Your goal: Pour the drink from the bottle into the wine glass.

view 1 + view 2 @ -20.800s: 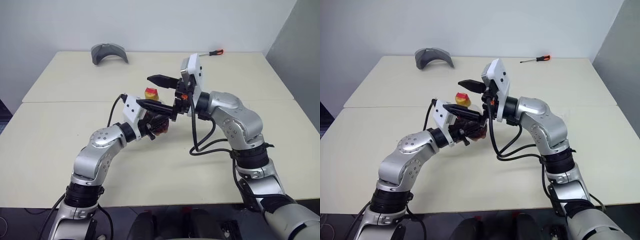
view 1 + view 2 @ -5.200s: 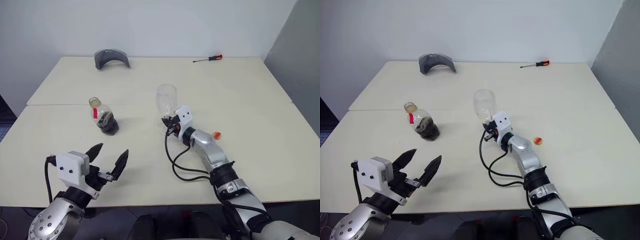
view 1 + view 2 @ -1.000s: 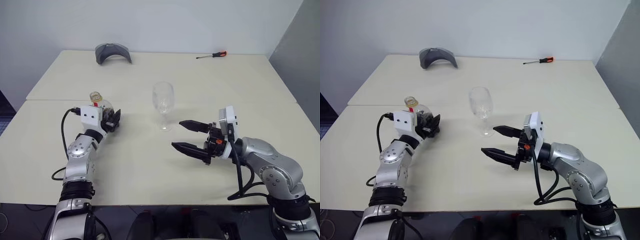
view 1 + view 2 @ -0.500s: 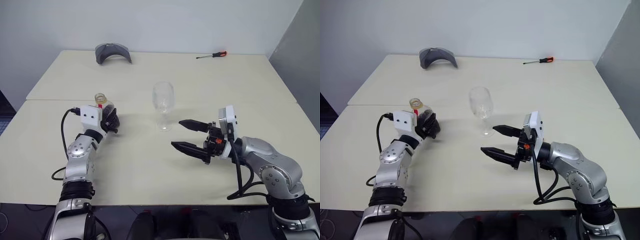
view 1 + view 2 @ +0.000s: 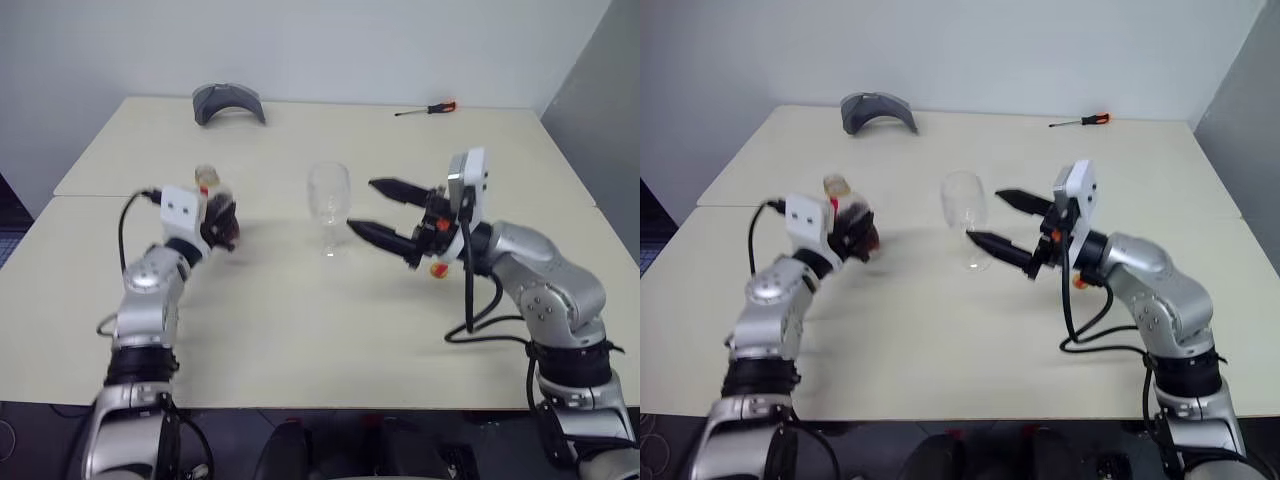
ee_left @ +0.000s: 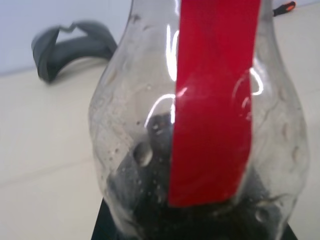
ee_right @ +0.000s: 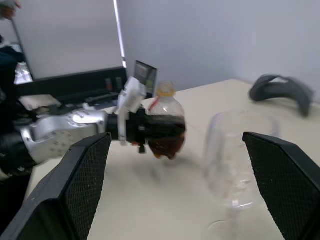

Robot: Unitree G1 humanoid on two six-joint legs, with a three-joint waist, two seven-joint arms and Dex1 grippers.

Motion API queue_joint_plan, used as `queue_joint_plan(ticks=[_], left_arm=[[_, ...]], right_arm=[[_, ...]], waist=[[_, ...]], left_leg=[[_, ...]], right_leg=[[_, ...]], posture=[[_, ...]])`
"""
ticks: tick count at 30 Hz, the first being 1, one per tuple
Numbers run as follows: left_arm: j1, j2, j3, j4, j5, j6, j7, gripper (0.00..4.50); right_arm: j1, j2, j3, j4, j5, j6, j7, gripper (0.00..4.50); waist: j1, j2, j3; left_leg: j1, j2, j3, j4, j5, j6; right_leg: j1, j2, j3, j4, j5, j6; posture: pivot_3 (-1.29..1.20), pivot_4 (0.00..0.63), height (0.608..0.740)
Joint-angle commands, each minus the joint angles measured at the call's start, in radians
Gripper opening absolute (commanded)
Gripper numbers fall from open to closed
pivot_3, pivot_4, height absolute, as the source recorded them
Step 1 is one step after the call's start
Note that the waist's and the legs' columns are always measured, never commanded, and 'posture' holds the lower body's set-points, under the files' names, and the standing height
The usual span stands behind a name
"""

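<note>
Pale wall behind, cream table (image 5: 300, 330) made of 2 tops with a seam running across. On the far top: grey curved piece (image 5: 228, 102) toward the left, red-handled screwdriver (image 5: 425, 108) toward the right. Right gripper (image 5: 992, 224) held above the table, 2 black fingers spread wide apart with nothing between them, tips just beside the glass (image 5: 965, 215) on its right side; no contact visible. Glass upright near the table's middle, bowl clear and apparently empty, foot on the surface. Left gripper (image 5: 222, 226) clamped tight on the belly of the bottle (image 5: 213, 207), well left of the glass. Bottle raised off the table with a shadow beneath it in the right wrist view, roughly upright, mouth uppermost, no cap on the neck. Dark drink (image 7: 167, 136) filling the lower belly, red strip (image 6: 212, 100) running down the clear wall above it, close up in the left wrist view. Small yellow and red cap (image 5: 438, 268) lying on the table under the right forearm, partly hidden by the cable.
</note>
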Motion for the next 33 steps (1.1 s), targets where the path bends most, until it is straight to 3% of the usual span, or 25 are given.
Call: queue_joint_plan(ticks=[1, 6, 10, 20, 33], left_arm=[[-0.132, 0.061, -0.056, 0.042, 0.059, -0.043, -0.064, 1.02], [-0.274, 0.096, -0.128, 0.173, 0.119, -0.138, -0.145, 1.02], [-0.375, 0.117, -0.204, 0.307, 0.198, -0.269, -0.202, 1.02], [-0.593, 0.093, -0.305, 0.588, 0.316, -0.541, -0.243, 1.02], [-0.699, 0.094, -0.369, 0.732, 0.433, -0.778, -0.227, 1.02]], right_arm=[[-0.041, -0.017, 0.001, 0.063, -0.083, -0.082, 0.017, 4.5], [-0.073, -0.001, 0.017, 0.124, -0.138, -0.134, 0.038, 4.5], [-0.088, 0.017, 0.028, 0.152, -0.165, -0.157, 0.049, 4.5], [-0.095, 0.047, 0.035, 0.179, -0.197, -0.184, 0.061, 4.5], [-0.087, 0.057, 0.032, 0.172, -0.209, -0.19, 0.054, 4.5]], waist=[[0.001, 0.0, 0.0], [-0.001, 0.0, 0.0], [-0.005, 0.0, 0.0], [-0.005, 0.0, 0.0], [-0.008, 0.0, 0.0]], left_leg=[[-0.002, 0.0, 0.0, 0.001, 0.0, 0.0], [-0.008, -0.001, 0.003, 0.007, 0.0, 0.0], [-0.021, -0.001, 0.004, 0.01, 0.0, -0.001], [-0.02, -0.001, 0.005, 0.011, 0.0, -0.001], [-0.02, -0.001, 0.005, 0.013, 0.001, -0.001]], right_leg=[[-0.001, 0.0, 0.0, -0.001, 0.0, 0.0], [-0.003, -0.001, 0.001, -0.002, 0.0, 0.001], [-0.018, -0.001, 0.001, 0.002, 0.0, 0.001], [-0.018, -0.001, 0.001, 0.007, 0.0, 0.001], [-0.021, -0.001, 0.002, 0.013, 0.0, 0.001]], posture=[[0.0, 0.15, 0.74], [0.0, 0.15, 0.74], [0.0, 0.15, 0.74], [0.0, 0.15, 0.74], [0.0, 0.15, 0.74]])
